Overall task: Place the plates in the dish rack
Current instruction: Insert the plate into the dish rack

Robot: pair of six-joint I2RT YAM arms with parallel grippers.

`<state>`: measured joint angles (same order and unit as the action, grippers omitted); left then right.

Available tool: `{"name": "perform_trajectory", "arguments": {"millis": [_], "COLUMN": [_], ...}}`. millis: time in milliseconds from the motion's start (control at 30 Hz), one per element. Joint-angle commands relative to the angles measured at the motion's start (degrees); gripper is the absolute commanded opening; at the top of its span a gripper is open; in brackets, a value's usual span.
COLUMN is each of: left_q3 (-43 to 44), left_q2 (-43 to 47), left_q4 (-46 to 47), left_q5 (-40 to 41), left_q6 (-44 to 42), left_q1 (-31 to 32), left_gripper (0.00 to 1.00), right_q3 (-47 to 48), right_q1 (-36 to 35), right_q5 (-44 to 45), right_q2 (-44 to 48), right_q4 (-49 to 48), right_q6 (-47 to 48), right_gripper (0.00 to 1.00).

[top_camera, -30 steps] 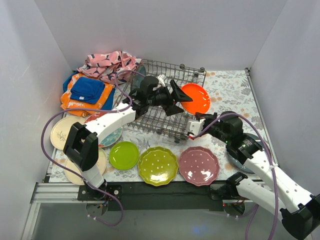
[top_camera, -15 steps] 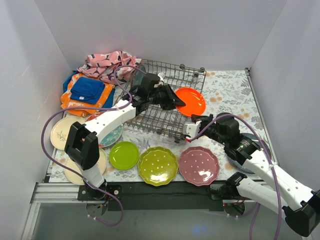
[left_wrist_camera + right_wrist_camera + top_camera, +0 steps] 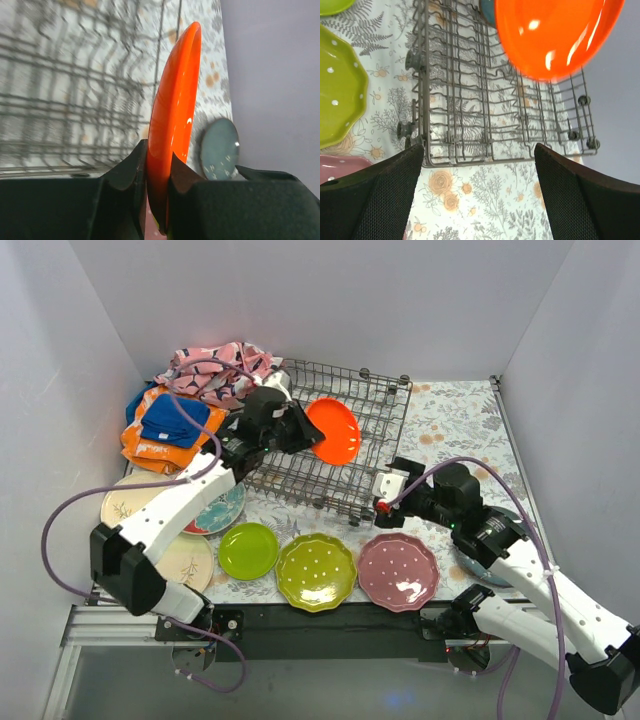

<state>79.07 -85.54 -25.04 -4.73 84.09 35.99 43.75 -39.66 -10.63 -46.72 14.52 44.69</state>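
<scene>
Edgewise between left jaws, orange plate (image 3: 174, 100)

The orange plate (image 3: 335, 429) hung tilted over the wire dish rack (image 3: 330, 485), seemingly clear of it. A lime plate (image 3: 248, 550), a dotted lime plate (image 3: 316, 571) and a dotted pink plate (image 3: 398, 571) lay flat nearby

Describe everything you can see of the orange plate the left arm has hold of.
The orange plate is round, plain and glossy with no pattern, and looks like glazed ceramic with a gently raised rim. It stands on edge, tilted rather than flat. The left gripper is shut on its rim, one black finger pressed on each face. It hangs over the middle of the dish rack and appears lifted clear of the tines. Nothing but the fingers is seen touching it.
</scene>
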Motion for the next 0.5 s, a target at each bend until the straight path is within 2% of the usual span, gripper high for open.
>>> {"name": "perform_trajectory", "arguments": {"millis": [0, 233, 367, 467], "left_q3": [-0.6, 5.1, 10.0, 11.5], "left_q2": [6.5, -0.5, -6.1, -9.8], "left_q4": [-1.2, -0.1, 1.7, 3.8], "left_q5": [13.7, 25.3, 29.5, 32.3], "left_q6": [-12.3, -28.9, -34.9, -39.3], "left_q1": [-2.9, -3.8, -3.8, -3.8], "left_gripper": [0.0, 0.0, 0.0, 0.0], "right_q3": [0.9, -1.2, 0.5, 0.6], "right_q1": [4.1, 13.9, 20.3, 22.0], "right_q5": [-1.0, 2.6, 1.8, 1.8], "right_q2": [0.6, -3.5, -7.0, -7.8], "right_q4": [-0.5, -2.7, -1.9, -2.0], "right_q6": [-12.7, -23.3, -26.0, -26.3], "right_gripper": [0.98, 0.98, 0.98, 0.98]}}
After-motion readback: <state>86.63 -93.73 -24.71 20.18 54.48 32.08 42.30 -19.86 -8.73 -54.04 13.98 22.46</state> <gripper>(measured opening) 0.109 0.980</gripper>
